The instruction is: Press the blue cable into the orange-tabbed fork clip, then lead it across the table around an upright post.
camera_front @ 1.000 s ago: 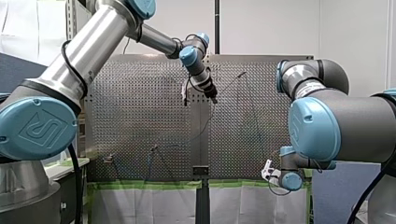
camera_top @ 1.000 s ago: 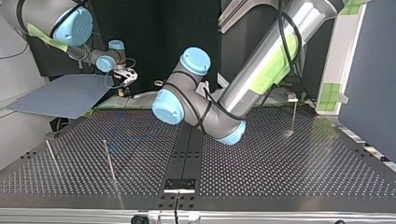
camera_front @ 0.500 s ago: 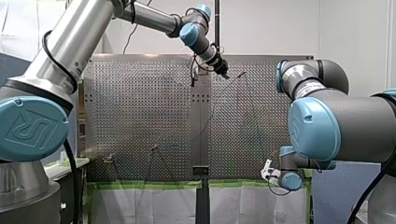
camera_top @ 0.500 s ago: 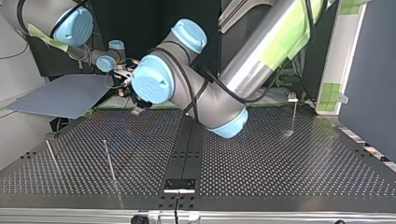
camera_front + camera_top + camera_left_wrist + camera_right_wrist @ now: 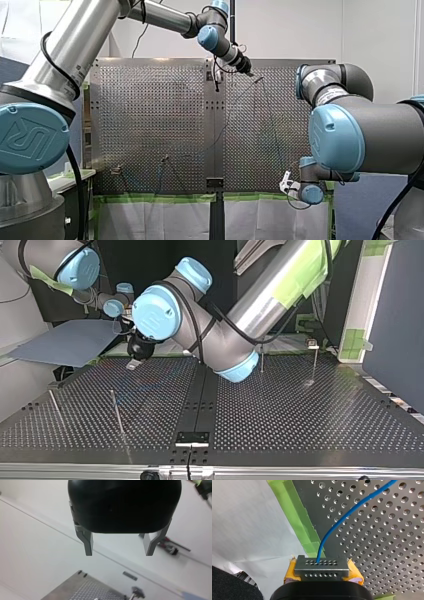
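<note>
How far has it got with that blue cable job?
Done: unclear; the clip is too small to make out. In hand: my right gripper is shut on the blue cable, which runs out over the table; my left gripper is open and empty, raised above the table. Left: I cannot see the cable round a post, so the routing looks unfinished.

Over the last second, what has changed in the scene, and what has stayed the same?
In the front view, my left gripper moved up and to the right; it is open and empty. My right gripper stayed in place, shut on the blue cable.
</note>
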Available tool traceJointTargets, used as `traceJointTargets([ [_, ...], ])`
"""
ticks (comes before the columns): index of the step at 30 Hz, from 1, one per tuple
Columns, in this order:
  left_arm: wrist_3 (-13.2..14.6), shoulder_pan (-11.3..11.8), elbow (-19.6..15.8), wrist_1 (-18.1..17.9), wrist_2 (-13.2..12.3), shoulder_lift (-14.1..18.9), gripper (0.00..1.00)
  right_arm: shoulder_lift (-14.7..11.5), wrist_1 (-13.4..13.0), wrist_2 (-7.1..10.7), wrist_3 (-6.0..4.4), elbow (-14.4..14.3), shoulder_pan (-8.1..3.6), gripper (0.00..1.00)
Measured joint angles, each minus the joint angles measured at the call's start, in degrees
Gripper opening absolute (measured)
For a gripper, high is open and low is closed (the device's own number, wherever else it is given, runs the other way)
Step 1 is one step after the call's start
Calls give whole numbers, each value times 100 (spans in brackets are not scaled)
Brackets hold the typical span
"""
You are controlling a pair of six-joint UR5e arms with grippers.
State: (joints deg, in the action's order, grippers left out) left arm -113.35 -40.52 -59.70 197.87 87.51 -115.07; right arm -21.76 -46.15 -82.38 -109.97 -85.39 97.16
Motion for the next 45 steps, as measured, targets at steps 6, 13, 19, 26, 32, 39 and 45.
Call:
traceJointTargets([
  [6,-2,63,0,-353,56,-2,100,0,3,8,-1,0,2,0],
  [13,1,84,1,-723,67,-6,100,0,2,23,-8,0,11,0],
  [19,23,85,0,-1069,146,-6,100,0,3,27,-11,-1,11,0],
  [26,151,85,-2,-1394,422,-7,100,0,3,57,-15,12,14,0],
  [32,231,84,-2,-1368,536,-9,100,0,8,62,-12,15,15,0],
  [39,414,85,-2,-1091,884,-46,100,1,9,63,-14,17,17,0],
  [45,564,50,-1,-924,1135,-246,100,3,9,63,-16,17,17,0],
])
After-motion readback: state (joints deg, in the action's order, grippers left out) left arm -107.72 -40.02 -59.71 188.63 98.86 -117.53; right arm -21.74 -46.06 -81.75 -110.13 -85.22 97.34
